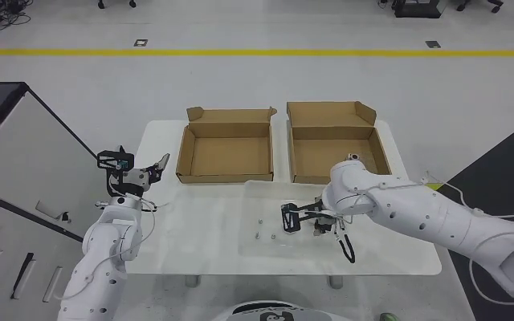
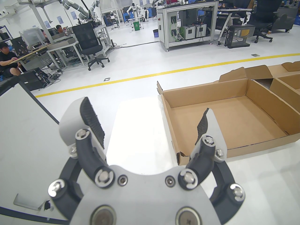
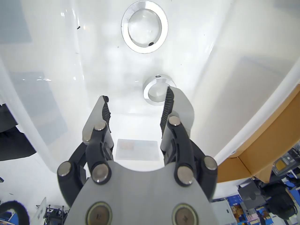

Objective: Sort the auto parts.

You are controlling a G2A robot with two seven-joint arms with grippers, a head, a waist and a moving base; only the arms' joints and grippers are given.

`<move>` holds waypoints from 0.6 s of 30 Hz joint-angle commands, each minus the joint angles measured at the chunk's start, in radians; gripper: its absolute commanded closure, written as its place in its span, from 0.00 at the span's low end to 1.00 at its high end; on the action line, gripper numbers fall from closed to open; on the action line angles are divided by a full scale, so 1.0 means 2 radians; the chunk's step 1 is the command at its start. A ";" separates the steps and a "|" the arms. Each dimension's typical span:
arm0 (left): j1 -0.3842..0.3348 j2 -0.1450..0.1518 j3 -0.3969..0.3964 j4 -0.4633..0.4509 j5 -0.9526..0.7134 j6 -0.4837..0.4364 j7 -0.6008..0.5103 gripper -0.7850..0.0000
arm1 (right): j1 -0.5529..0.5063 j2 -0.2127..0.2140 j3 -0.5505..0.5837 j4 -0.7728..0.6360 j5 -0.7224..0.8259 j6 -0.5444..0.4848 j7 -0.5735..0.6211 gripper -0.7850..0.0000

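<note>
Currently, in the top view, my right claw is low over the clear tray at centre frame. Its jaws are parted and grip nothing. In the right wrist view, two metal rings lie flat on the tray floor ahead of it. The smaller ring is just beside one fingertip; whether they touch I cannot determine from this angle. The larger ring lies farther out, apart from the smaller one.

My left claw is held above the left edge of the desk, at left of frame in the top view. Its jaws are spread wide around nothing.

Two open cardboard boxes stand side by side on the desk at upper centre: the left box and the right box, just behind the tray.
</note>
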 commanded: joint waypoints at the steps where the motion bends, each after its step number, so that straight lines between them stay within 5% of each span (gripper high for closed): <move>1: 0.000 0.000 0.000 0.000 0.000 0.000 0.000 0.00 | 0.000 -0.004 0.000 0.006 -0.008 -0.001 -0.001 0.57; 18: 0.000 0.000 0.000 0.000 0.000 0.000 0.000 0.00 | -0.016 -0.030 0.000 0.029 -0.085 0.010 0.010 0.67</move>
